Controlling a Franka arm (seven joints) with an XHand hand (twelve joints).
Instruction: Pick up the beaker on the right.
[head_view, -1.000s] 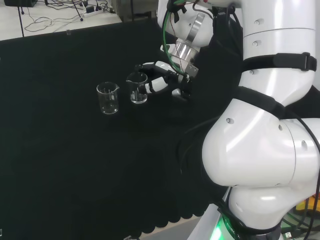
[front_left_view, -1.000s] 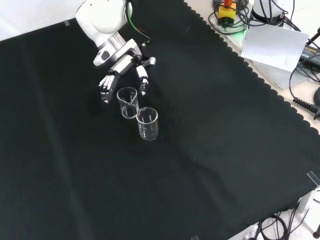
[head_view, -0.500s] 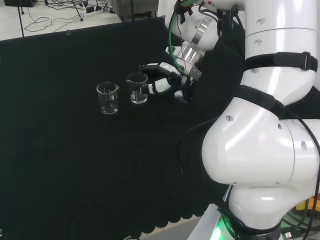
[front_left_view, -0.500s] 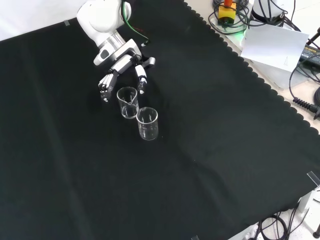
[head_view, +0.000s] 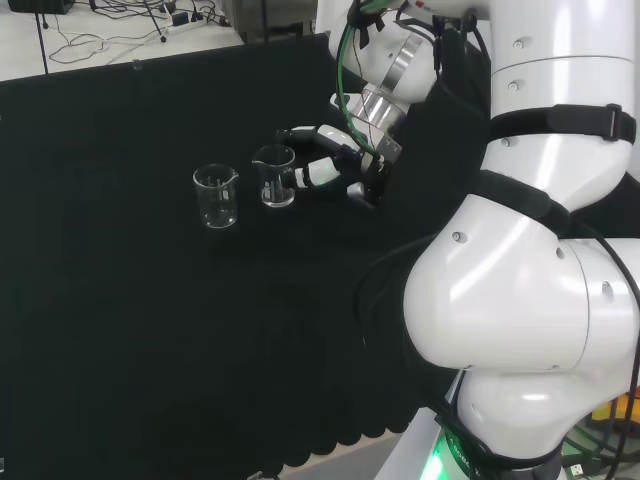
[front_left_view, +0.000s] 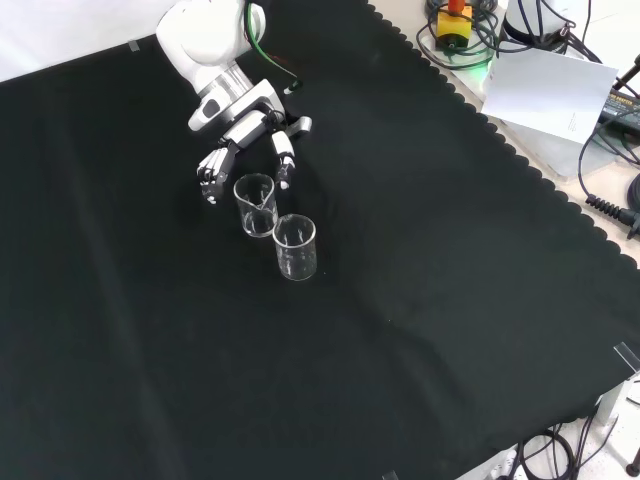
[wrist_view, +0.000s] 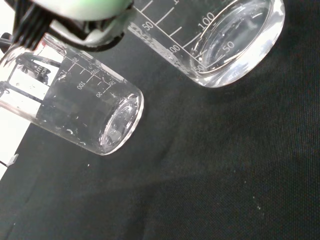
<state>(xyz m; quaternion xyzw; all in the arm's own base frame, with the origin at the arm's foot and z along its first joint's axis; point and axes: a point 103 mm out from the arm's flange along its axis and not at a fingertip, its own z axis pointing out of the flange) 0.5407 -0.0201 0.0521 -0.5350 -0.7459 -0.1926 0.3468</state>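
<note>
Reaching low over the black cloth (front_left_view: 420, 260), I hold my hand (front_left_view: 245, 135) with fingers (front_left_view: 211, 172) spread and gently bent, gripping nothing. One clear beaker (front_left_view: 256, 204) stands upright just beyond my fingertips, in the gap between fingers and thumb (front_left_view: 284, 158), untouched. Past it, farther from my fingertips, stands another beaker (front_left_view: 296, 247), close beside the first.
</note>
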